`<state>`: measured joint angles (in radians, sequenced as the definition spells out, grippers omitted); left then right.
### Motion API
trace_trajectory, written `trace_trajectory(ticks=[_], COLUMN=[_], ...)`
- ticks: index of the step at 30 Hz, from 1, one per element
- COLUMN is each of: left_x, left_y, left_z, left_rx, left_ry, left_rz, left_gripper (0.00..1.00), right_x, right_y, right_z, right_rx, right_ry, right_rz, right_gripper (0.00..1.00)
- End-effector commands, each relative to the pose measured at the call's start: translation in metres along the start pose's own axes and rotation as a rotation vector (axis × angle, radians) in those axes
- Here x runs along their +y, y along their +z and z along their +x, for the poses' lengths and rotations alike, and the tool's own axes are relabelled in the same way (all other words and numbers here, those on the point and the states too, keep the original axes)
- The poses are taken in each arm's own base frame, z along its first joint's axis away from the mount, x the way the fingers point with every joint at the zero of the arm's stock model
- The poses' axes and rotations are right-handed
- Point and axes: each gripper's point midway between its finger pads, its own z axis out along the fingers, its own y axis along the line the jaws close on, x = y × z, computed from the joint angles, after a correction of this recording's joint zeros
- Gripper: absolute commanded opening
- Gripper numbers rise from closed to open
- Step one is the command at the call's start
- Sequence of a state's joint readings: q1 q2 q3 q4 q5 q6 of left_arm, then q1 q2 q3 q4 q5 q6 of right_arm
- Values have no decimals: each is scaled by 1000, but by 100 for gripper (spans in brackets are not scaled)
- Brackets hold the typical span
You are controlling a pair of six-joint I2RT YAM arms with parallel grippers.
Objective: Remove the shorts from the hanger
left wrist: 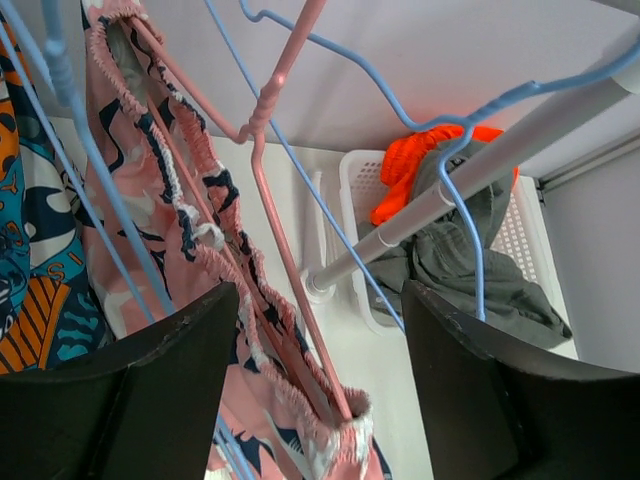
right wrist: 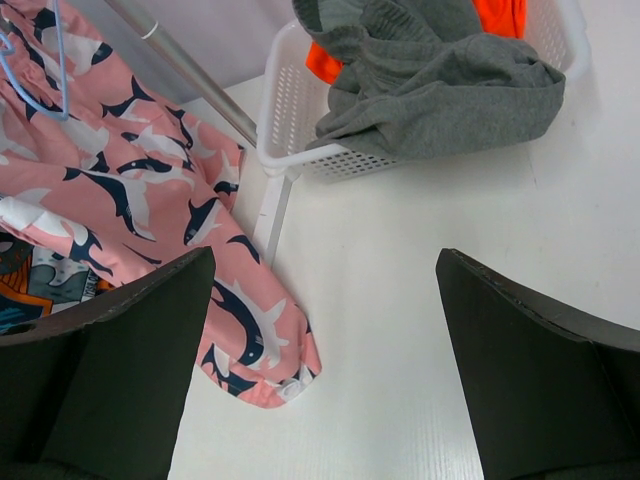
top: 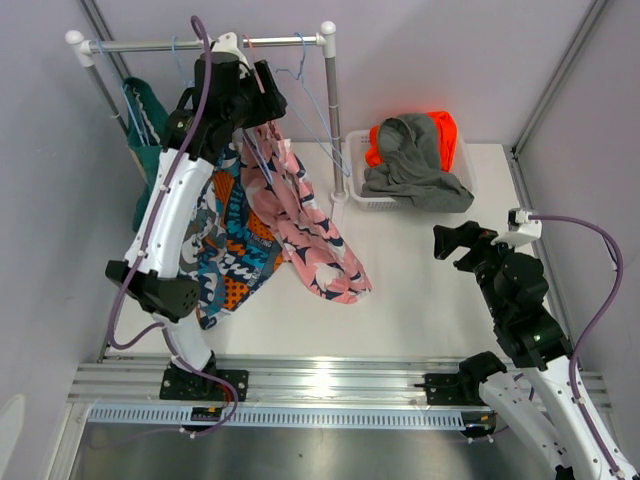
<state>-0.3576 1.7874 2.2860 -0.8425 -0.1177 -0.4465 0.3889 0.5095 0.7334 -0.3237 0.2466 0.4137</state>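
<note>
1. Spread left end effector [left wrist: 320, 300] brackets pink shorts [left wrist: 140, 180] hanging just under rail [top: 150, 45].
2. Best pinch waistband only, missing hanger [left wrist: 285, 250]; then draw down from rail.
3. Right end effector [right wrist: 325, 260] spread, empty, well off rail.

top: overhead, wide | wrists: close, rearward | shared: pink shorts [top: 315, 240], basket [top: 372, 203]

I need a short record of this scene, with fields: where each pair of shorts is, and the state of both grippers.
hanging at rack: pink shorts on pink hanger; blue-orange print shorts; teal shorts
in basket: grey shorts; orange shorts
left gripper: open, raised at the rack, beside the pink shorts
right gripper: open, empty, above the table
</note>
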Motion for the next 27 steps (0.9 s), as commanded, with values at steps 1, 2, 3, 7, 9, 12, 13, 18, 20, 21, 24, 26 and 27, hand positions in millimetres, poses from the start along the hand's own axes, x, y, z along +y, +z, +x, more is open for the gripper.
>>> trace_trajectory(ticks=[1,2,3,7,9,12,13,18,20,21,24,26,27], left_x=[-3,0,2,8,11,7,-2,-36,-49,-50,-56,-56,-55], left_y=[14,19,22,35,41,37,33,-11,-27,-32,-49,-55,-56], left_z=[-7,-5,-4,-1,0,-5,-7,-37,-45,-46,-57,-57,-57], left_rx=[-49,-46,-48,-55,-60,-83,-96,-165,-177,-172,-201,-202,-202], left_ry=[-1,2,2,-3,-10,-9,-3,4,-16,-25,-52,-60,-63], left_rz=[-10,-25,-33,-68,-88,-88,-67,20,63,70,103,105,102], left_gripper=[70,69,67,46,19,0,0,0,0,0,0,0,0], right_x=[4,4,4,2,0,1,1,35,64,77,127,148,176], right_y=[-2,-2,-2,-2,-2,-4,-3,-4,-9,-11,-20,-19,-19], right_z=[-13,-12,-12,-9,-7,-7,-6,-11,-23,-27,-35,-51,-28], right_rx=[-38,-36,-35,-22,-19,-21,-19,-11,-32,-35,-2,-37,31], right_ry=[-2,-3,-4,-7,-7,0,2,3,15,18,9,-35,-75], right_rz=[-11,-11,-9,1,7,-1,-3,-169,-296,-347,-511,-522,-574], right_gripper=[99,99,99,99,99,99,99,99,99,99,99,99,99])
